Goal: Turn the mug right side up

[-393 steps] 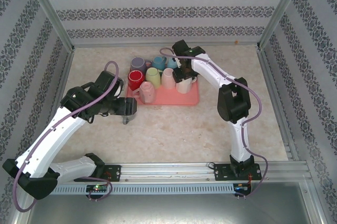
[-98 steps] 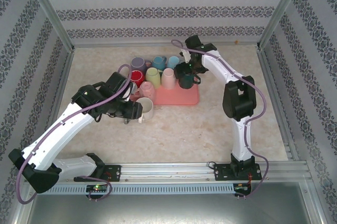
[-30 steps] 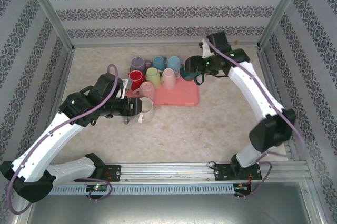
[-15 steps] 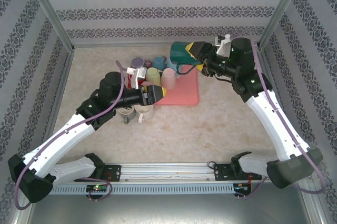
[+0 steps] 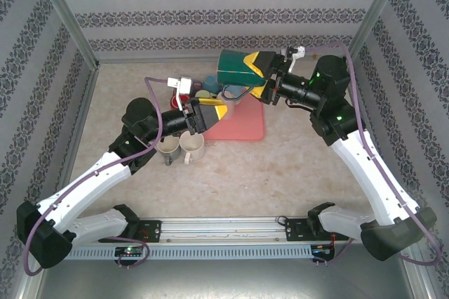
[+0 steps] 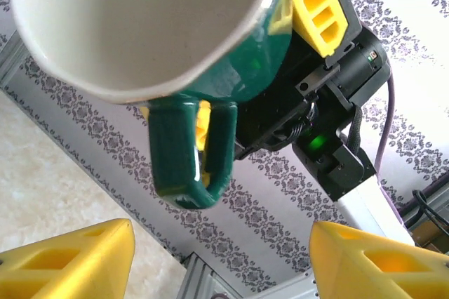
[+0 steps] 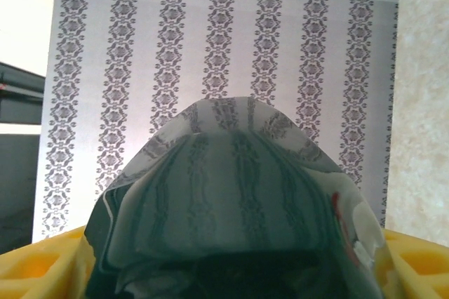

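The mug (image 5: 230, 69) is glossy dark green outside, white inside. The left gripper (image 6: 221, 227) and right gripper (image 5: 249, 74) have yellow fingers (image 6: 70, 260). The tray (image 5: 245, 128) is salmon pink. The walls (image 5: 210, 15) bear grey damask stripes; the table (image 5: 280, 173) is mottled beige. Two cups (image 5: 191, 142) (image 5: 168, 147) look cream, perhaps off-white.

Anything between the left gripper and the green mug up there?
Nothing visible. The green mug, held by the right gripper, hangs ahead of the open left gripper, with only air between them.

My top camera looked down from behind; both wrist cameras closely faced the dark green ceramic mug (image 5: 231, 69).
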Controlling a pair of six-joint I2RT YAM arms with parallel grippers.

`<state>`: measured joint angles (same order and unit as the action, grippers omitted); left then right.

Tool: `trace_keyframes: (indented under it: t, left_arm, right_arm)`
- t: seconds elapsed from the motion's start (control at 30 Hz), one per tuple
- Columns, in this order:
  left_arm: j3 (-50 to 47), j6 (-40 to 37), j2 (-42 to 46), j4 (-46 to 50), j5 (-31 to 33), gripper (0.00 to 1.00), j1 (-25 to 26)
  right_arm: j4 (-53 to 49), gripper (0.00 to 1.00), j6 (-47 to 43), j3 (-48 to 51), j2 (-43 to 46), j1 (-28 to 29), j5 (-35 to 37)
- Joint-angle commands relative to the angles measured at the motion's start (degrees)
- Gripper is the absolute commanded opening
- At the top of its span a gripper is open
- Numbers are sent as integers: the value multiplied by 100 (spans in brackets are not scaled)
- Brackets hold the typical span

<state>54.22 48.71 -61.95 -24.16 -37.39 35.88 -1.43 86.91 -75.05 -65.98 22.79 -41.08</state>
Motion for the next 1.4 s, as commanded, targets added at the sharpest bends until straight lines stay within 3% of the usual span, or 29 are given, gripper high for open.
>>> trace_keyframes:
  t: [0.0, 0.2, 0.4, 0.6, 0.77, 0.87, 1.0, 1.03, 1.13, 1.23, 1.37]
  left_arm:
    - [-62, -19, -75, -581, 12, 67, -98]
    - [-25, 58, -266, -1107, -145, 66, -116]
    - [2, 210, -414, -1638, -317, 59, -155]
    - [-55, 249, -444, -1873, -296, 36, -208]
    - [-105, 844, -776, -2584, -517, 11, -205]
    - [-138, 963, -845, -2628, -478, 9, -204]
    - [-106, 369, -504, -1645, -74, 3, -201]
    - [-68, 146, -384, -1176, 129, 0, -197]
    - [110, -533, -50, 260, 874, 0, -92]
    - [317, -1134, 71, 1581, 1617, 0, 195]
    - [456, -1480, -29, 3010, 2693, 0, 617]
  right_arm:
    - [841, 56, 285, 0, 258, 74, -163]
    - [846, 56, 264, 56, 379, 350, -177]
    - [1058, 56, 345, 463, 547, 437, -124]
    - [1183, 53, 482, 724, 673, 442, -53]
    - [1303, 52, 612, 895, 681, 428, -32]
    - [1193, 56, 482, 882, 680, 422, -32]
    - [372, 95, -90, 703, 749, 224, -32]
    - [78, 98, -199, 725, 828, 97, 44]
    - [-908, 98, -509, 982, 1177, -493, 232]
    - [-2420, 98, -1558, 834, 1377, -1149, 300]
    - [-3432, 98, -2636, 654, 1483, -1448, 648]
